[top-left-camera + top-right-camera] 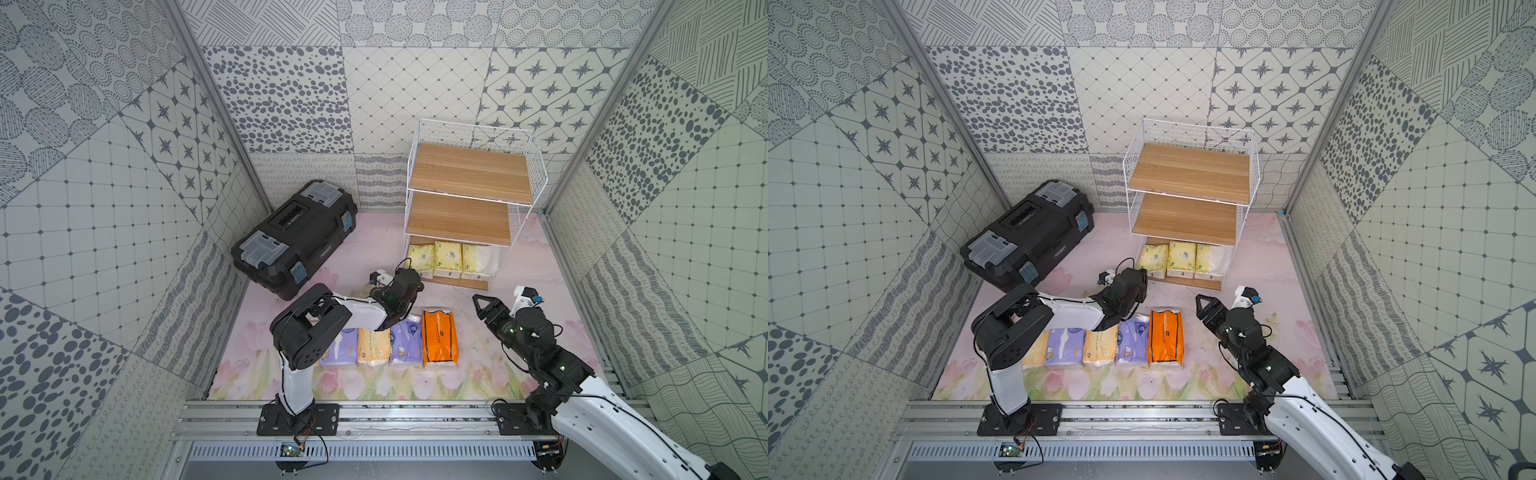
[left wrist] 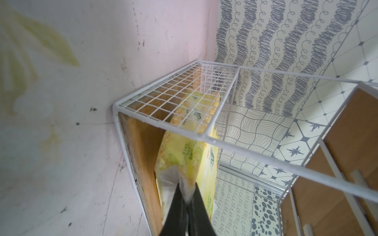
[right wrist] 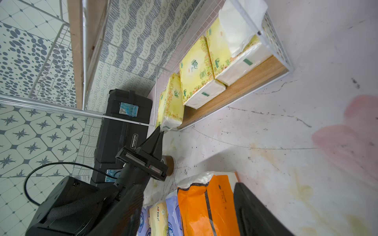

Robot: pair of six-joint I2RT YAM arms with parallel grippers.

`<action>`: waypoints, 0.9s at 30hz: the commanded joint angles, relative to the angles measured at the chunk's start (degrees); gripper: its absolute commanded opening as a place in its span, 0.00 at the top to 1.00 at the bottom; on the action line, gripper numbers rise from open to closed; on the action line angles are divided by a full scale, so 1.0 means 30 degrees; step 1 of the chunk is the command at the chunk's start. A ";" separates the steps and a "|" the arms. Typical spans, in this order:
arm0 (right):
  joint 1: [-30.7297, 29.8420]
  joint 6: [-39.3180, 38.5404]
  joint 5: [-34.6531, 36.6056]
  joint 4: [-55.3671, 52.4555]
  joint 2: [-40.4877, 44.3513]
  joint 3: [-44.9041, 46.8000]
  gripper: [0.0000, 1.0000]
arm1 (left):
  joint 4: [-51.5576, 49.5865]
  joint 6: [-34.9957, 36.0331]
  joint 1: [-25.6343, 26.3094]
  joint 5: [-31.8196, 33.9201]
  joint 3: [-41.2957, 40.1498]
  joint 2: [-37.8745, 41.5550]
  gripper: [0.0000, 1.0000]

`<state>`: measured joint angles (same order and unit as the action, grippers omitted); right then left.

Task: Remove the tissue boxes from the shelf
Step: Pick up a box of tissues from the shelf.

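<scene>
The shelf [image 1: 469, 166] [image 1: 1187, 170] stands at the back, and its top two boards are bare. Three pale yellow-green tissue boxes sit on the bottom tier: left [image 1: 420, 257], middle [image 1: 448, 259] and right [image 1: 473, 259]. My left gripper [image 2: 187, 196] [image 3: 160, 129] is shut on the wrapper edge of the left one [image 2: 184, 155] at the shelf's front corner. A row of tissue boxes lies on the floor and ends with a bright orange one [image 1: 439, 338] [image 3: 206, 206]. Right of that one, my right gripper [image 1: 478, 301] hangs open and empty.
A big black toolbox [image 1: 295, 237] lies to the left of the shelf. In the right wrist view a small brown tape roll [image 3: 168, 163] rests on the floor behind the left gripper. In a top view the floor row reads pale orange [image 1: 1036, 353], lavender [image 1: 1064, 347], pale orange [image 1: 1099, 347], lavender [image 1: 1131, 343].
</scene>
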<state>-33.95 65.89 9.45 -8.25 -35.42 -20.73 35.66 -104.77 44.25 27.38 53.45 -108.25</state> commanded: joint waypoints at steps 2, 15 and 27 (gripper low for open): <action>0.0019 0.0733 -0.0981 0.4090 -0.1843 -0.0087 0.19 | 0.1414 -0.0147 0.0588 -0.0453 -0.0625 0.1227 1.00; 0.0068 0.2206 -0.2026 0.8928 -0.8449 -0.1854 0.07 | 0.1246 -0.0014 0.2085 0.0123 -0.2173 0.3226 1.00; 0.0120 0.2971 -0.3339 1.2807 -1.3744 -0.3077 0.11 | 0.1158 -0.0341 0.3164 0.0689 -0.3320 0.4737 1.00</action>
<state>-33.91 73.73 0.56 23.75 -74.70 -28.42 35.77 -105.41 52.77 27.73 44.16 -95.64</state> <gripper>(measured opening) 0.891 0.059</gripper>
